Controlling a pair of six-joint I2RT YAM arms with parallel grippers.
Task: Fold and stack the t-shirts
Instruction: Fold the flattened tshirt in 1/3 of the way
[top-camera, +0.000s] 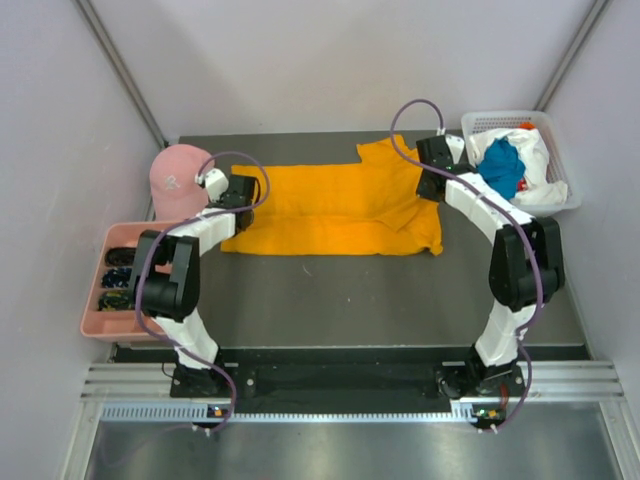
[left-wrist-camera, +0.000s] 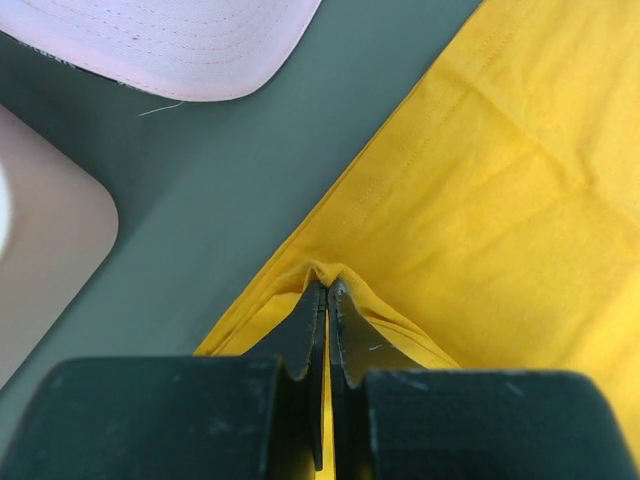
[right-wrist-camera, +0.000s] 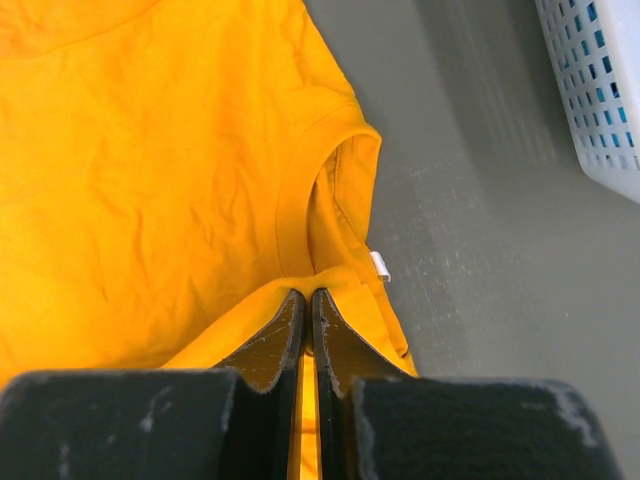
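Left wrist, right wrist: left gripper (left-wrist-camera: 327, 290) and right gripper (right-wrist-camera: 305, 295) each pinched shut on opposite ends of the orange-yellow t-shirt (top-camera: 330, 212); lifting evenly together should keep the fold square.

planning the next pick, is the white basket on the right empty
No, the basket holds a bunched teal-blue shirt lying on top of white cloth.

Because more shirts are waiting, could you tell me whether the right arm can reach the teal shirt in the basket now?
Probably yes: the teal shirt lies in the basket beside the right gripper, nothing between. But that gripper is shut on the orange shirt and must let go first.
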